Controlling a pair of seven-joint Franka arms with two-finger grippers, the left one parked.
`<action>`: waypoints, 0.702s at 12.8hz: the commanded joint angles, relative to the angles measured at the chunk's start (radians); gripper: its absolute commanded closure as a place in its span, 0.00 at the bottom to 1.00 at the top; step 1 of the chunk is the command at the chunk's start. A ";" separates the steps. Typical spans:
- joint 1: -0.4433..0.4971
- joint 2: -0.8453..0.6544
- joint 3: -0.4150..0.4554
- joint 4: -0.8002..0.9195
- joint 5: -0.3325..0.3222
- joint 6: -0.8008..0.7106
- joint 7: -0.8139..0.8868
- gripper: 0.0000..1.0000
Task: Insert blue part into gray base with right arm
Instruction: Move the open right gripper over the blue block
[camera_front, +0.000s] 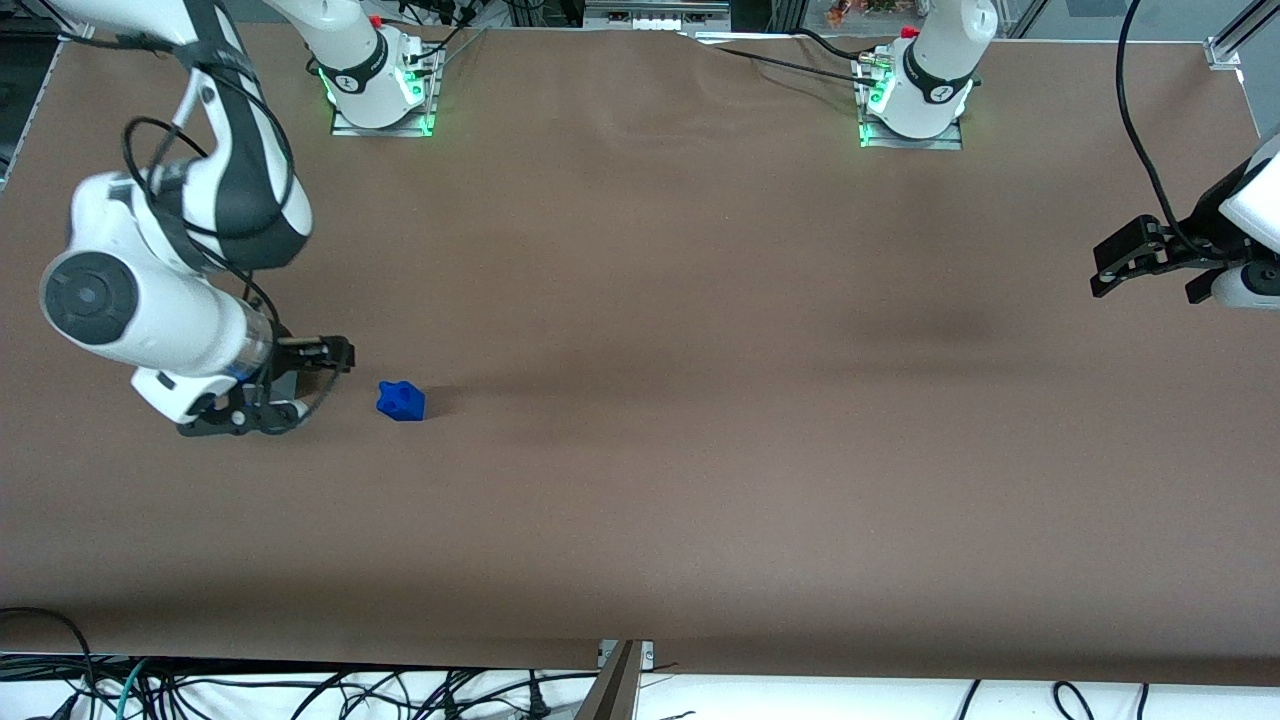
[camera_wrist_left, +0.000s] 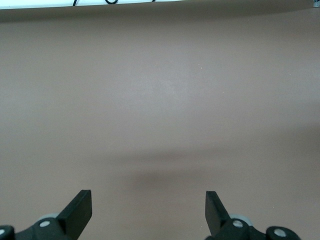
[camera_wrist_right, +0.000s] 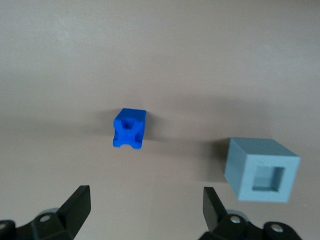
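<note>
Surface: a wide brown table (camera_front: 700, 350) is stretching across the whole scene, matte, lying flat with faint creases near the arm bases.
Room: black cables (camera_front: 300, 690) are trailing along a white strip at the table's edge nearest the front camera; metal framing and more wiring are showing above the table's top edge.
Arm bases: two white pedestals are glowing green on metal plates (camera_front: 383, 122) at the edge farthest from the camera.
Right arm: the right arm (camera_front: 170, 250) is bending down over its own end of the table.
Gripper: the gripper (camera_wrist_right: 145, 207) is hanging well above the surface with its two black fingers (camera_wrist_right: 79, 202) spread wide and holding nothing.
Blue part: the blue part (camera_front: 401, 401) is sitting on the table below the gripper, apart from its fingers, knobby face showing in the wrist view.
Gray base: the gray base (camera_wrist_right: 262, 169) is resting on the table near the blue part, not touching it, its square recess facing the wrist camera; in the front view a bit of it is showing between the gripper's fingers.
</note>
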 joint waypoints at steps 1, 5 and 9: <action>0.006 0.047 -0.001 0.000 0.031 0.045 0.016 0.01; 0.011 0.074 0.000 -0.097 0.037 0.186 0.028 0.01; 0.026 0.101 -0.001 -0.152 0.039 0.290 0.030 0.01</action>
